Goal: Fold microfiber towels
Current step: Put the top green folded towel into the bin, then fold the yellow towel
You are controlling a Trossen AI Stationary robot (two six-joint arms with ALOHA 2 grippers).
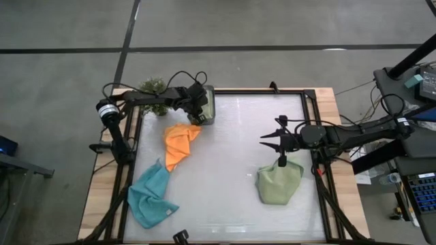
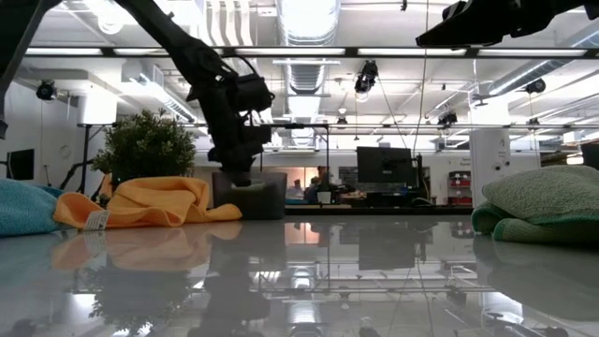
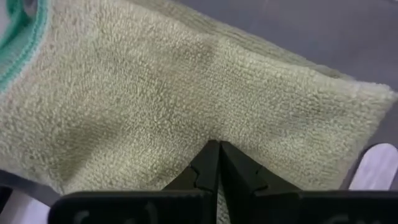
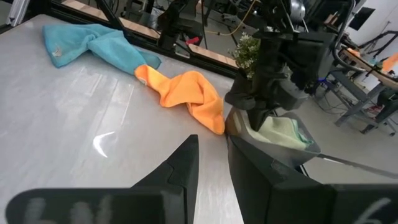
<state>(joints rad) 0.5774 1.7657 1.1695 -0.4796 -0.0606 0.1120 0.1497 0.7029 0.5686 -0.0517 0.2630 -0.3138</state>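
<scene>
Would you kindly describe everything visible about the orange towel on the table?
The orange towel is a soft, fuzzy-looking cloth, crumpled into a long, loosely bunched heap rather than folded, with a small white tag showing in the low view. It lies on the white table, one end beside the dark grey box, the other meeting the light blue towel. No gripper touches it.

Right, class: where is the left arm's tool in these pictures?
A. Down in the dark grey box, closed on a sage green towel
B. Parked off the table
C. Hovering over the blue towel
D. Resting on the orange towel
A: the left tool reaches into the dark grey box, and the left wrist view shows its fingertips pinched shut on the sage green towel.
</scene>
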